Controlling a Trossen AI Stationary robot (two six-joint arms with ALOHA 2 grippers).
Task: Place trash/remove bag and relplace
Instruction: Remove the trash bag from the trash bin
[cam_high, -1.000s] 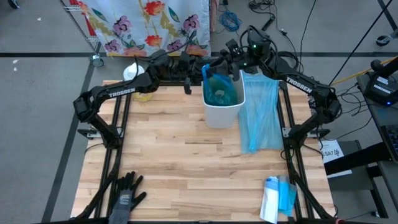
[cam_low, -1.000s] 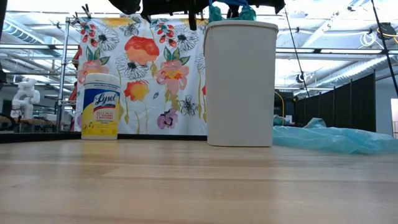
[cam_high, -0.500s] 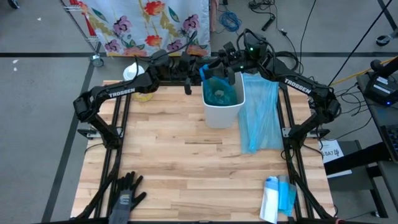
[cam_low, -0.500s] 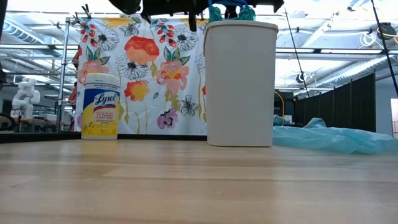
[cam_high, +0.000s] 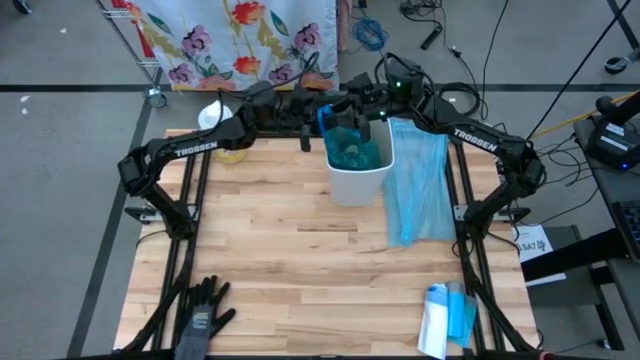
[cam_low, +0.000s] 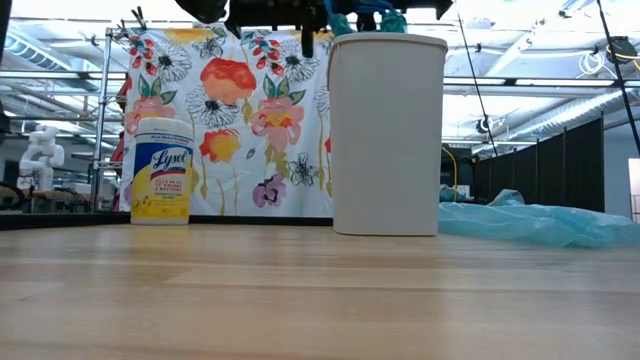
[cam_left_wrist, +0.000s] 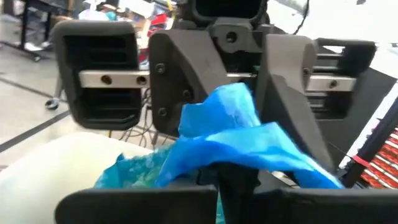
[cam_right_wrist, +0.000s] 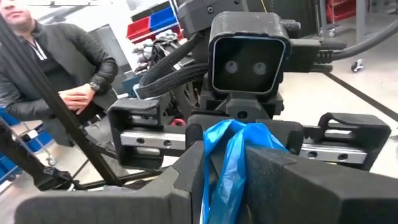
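A white bin (cam_high: 356, 186) (cam_low: 386, 135) stands near the table's far edge, lined with a blue plastic bag (cam_high: 352, 152). Both grippers hover over the bin's far left corner, facing each other. My left gripper (cam_high: 322, 116) (cam_left_wrist: 236, 179) is shut on the bag's bunched upper rim and my right gripper is part open around it. Only tips of blue plastic (cam_low: 340, 20) show above the bin in the low view. No separate trash scraps can be made out inside the bag. My left gripper pinches the bag's gathered upper rim (cam_left_wrist: 231, 158) between its two fingers, coming level from the table's left. The plastic is bunched in several layers and rises above the bin. My right gripper has the same gathered rim (cam_right_wrist: 231, 149) between its part-open fingers (cam_right_wrist: 283, 180), coming level from the table's right, just opposite the left gripper. The bag hangs below into the bin.
A second blue bag (cam_high: 420, 185) lies flat on the table right of the bin. A Lysol canister (cam_high: 220, 128) (cam_low: 163, 170) stands at the far left, black gloves (cam_high: 200, 310) at the near left, a packet (cam_high: 445, 320) at the near right. A person (cam_right_wrist: 56, 74) stands beyond the table.
My right gripper has shifted a little toward the table's left, closer to the left gripper. The bin has stayed put.
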